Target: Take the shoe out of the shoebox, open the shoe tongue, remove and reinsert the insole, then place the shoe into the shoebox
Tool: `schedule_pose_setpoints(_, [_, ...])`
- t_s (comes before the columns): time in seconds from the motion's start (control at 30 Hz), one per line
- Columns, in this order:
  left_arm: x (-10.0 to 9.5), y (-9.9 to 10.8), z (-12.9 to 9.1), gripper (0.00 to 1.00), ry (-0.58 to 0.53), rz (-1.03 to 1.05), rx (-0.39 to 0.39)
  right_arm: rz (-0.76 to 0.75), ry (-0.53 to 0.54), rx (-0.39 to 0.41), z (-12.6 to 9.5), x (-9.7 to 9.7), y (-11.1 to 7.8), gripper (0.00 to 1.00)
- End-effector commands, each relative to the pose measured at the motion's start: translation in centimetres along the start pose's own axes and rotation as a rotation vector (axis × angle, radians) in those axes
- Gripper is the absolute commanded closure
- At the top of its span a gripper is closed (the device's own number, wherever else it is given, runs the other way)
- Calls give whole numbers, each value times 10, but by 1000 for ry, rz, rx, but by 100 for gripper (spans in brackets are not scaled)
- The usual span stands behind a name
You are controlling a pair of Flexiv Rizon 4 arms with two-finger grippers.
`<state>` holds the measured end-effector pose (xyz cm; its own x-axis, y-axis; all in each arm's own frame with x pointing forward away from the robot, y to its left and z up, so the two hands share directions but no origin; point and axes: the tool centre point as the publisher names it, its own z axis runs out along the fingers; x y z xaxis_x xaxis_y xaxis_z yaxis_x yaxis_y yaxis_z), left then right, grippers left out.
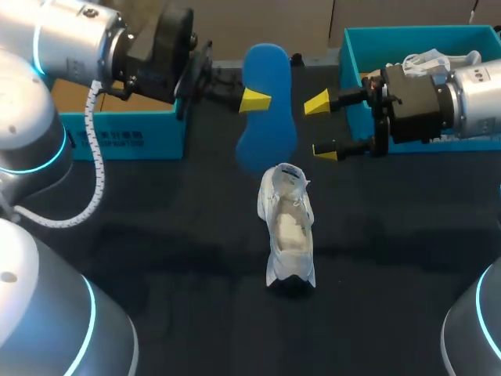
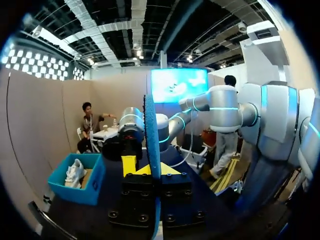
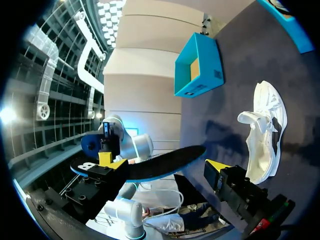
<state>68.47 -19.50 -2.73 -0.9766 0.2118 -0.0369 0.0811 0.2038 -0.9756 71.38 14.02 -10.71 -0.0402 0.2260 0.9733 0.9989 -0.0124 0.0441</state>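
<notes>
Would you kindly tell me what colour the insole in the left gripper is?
Blue; the insole shows best in the head view.

Mid-table shoe [image 1: 288, 235], insole [image 1: 266, 110] behind it — in L claw [image 1: 254, 100], R claw [image 1: 321, 127] beside, L box [image 1: 117, 133], R box [image 1: 352, 55] at back

Setting: robot manipulation test station. Evidence: left arm [image 1: 63, 39] and right arm [image 1: 477, 86], silver with cyan light rings, flanking a black-covered table [image 1: 156, 235]. Teal shoebox [image 1: 348, 55] and second teal box [image 1: 125, 137] at its far edge. White shoe [image 1: 288, 235] staged at centre.
</notes>
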Motion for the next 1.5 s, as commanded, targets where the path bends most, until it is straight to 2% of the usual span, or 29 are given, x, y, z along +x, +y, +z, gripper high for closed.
schedule_pose_setpoints(0.03, [8,2,0,100,-126,277,15,0,-1,-1,3,0,1,0])
schedule_pose_setpoints(0.4, [8,2,0,100,-126,277,15,0,-1,-1,3,0,1,0])
schedule_pose_setpoints(0.63, [7,19,-9,100,-82,614,-34,0,-1,-1,3,0,1,0])
schedule_pose_setpoints(0.73, [3,23,-10,100,-108,735,-45,0,-1,-1,3,0,1,0])
schedule_pose_setpoints(1.0, [1,38,3,100,-157,1233,-126,0,-1,-1,3,0,1,0])
schedule_pose_setpoints(1.17, [0,45,6,100,-267,1384,-164,0,-1,-1,3,0,1,0])
schedule_pose_setpoints(1.2, [-1,46,6,100,-325,1427,-164,0,-1,-1,3,0,1,0])
schedule_pose_setpoints(1.3, [-2,49,5,100,-379,1506,-143,0,-1,-1,3,0,1,0])
schedule_pose_setpoints(1.5, [-5,54,2,100,-407,1681,-125,0,-1,-1,3,0,1,0])
